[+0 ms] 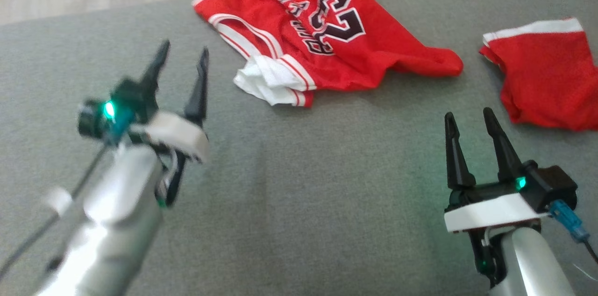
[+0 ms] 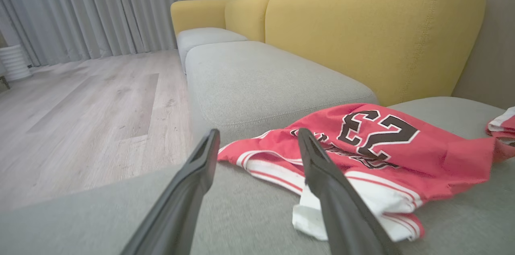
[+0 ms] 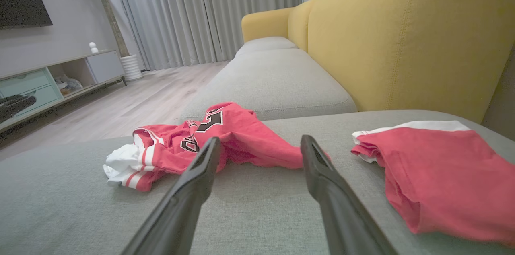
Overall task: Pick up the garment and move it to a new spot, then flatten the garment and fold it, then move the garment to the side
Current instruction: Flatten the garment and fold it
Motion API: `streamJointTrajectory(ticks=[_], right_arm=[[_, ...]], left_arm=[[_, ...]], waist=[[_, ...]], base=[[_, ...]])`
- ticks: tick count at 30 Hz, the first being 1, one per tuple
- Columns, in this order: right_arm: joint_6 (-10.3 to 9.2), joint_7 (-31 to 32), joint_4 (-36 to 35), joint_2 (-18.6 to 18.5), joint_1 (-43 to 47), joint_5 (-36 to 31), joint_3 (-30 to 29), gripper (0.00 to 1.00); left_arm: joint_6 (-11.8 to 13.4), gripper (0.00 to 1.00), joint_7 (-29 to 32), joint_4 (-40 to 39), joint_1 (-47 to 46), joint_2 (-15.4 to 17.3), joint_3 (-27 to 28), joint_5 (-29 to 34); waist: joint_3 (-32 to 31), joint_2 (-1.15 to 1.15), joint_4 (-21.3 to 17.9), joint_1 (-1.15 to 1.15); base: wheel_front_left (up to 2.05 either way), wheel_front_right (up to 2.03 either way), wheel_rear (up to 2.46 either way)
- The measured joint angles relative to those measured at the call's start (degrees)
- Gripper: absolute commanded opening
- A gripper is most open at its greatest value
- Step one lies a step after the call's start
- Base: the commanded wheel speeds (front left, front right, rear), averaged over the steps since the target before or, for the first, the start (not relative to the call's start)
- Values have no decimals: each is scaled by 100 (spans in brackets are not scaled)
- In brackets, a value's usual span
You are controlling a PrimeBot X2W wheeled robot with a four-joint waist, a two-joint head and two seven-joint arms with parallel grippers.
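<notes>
A crumpled red jersey (image 1: pixel 322 34) with white trim and the number 23 lies at the far middle of the grey sofa seat (image 1: pixel 289 184); it also shows as the jersey (image 2: pixel 374 154) and the jersey (image 3: pixel 217 138). My left gripper (image 1: pixel 183 56) hovers open to the jersey's left, nothing between its fingers; the wrist view has the gripper (image 2: pixel 257 138) aimed at the jersey's near-left hem. My right gripper (image 1: pixel 469 118) stands open near the front right, apart from the cloth, seen as the gripper (image 3: pixel 259 146) in its own view.
A second red garment with a white band (image 1: pixel 546 76) lies at the right edge of the seat, also as the garment (image 3: pixel 438 170). The yellow sofa back (image 2: pixel 374 29) rises behind. Wooden floor (image 2: pixel 88 106) lies beyond the seat's left edge.
</notes>
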Motion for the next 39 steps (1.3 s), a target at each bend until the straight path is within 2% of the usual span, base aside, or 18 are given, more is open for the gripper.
streamJointTrajectory(ticks=[5, 10, 13, 21, 26, 34, 39], right_arm=[[0, 0, 0, 1, 133, -15, -16, 100], [0, 0, 0, 0, 140, -15, 45, 100], [0, 0, -2, 2, 132, -11, 105, 100], [0, 0, -15, 1, 112, 62, 186, 100], [0, 0, -31, 1, 58, 149, 189, 100], [0, 0, -48, 1, -23, 221, 258, 100], [0, 0, -64, 1, -24, 263, 297, 100]], left_arm=[[312, 100, -12, -837, 1079, -111, 176, -48], [349, 100, -5, -1076, 1528, -99, 134, -69], [328, 100, 166, -1154, 1419, -77, 12, -1], [-48, 100, 1051, -805, 800, 59, -428, 210], [-164, 100, 1172, -580, 604, 60, -478, 205], [-48, 100, 1099, -120, 201, 56, -656, 547], [259, 100, 890, 191, -129, 90, -945, 1111]], waist=[[-173, 0, 170, -1], [-139, 0, 168, 0], [-89, 0, 83, 1], [161, 0, -307, 1], [319, 0, -519, 2], [535, 0, -820, 2], [582, 0, -911, 2]], base=[[0, 0, 0], [0, 0, 0], [0, 0, 0], [0, 0, 0], [0, 0, 0], [0, 0, 0], [0, 0, 0]])
